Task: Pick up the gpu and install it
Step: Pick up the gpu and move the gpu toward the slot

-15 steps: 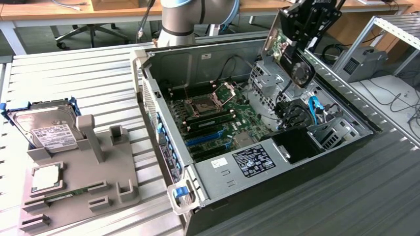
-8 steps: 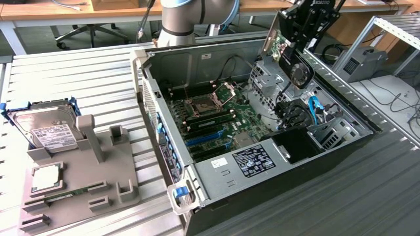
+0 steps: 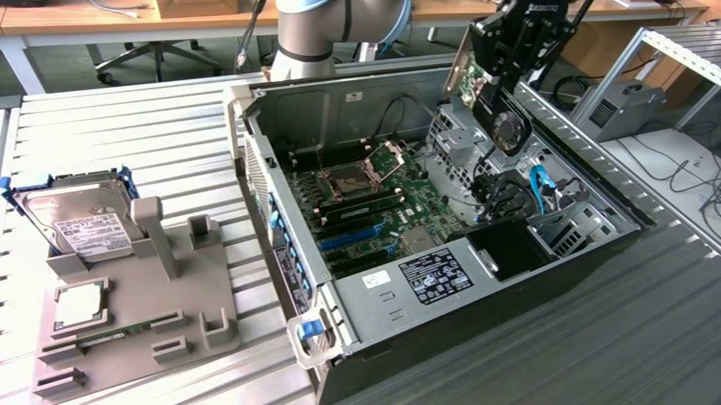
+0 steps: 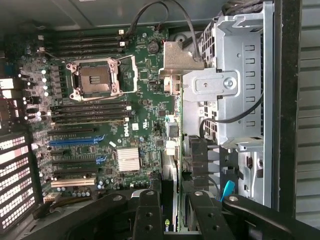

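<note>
gpu (image 3: pixel 507 126): green board, black cooler | end effector (image 3: pixel 494 91): black | motherboard (image 3: pixel 389 202): green

Robotics lab workspace
Robot arm (image 3: pixel 310 34) on a slatted metal table (image 3: pixel 135 135), open computer case (image 3: pixel 474 337); wooden desks (image 3: pixel 113 15) and office chair (image 3: pixel 147 55) upper left.

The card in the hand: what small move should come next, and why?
Probably a sideways shift: the hand holds the gpu upright above the drive cage, while the blue slot lies away toward the exterior view's left.
</note>
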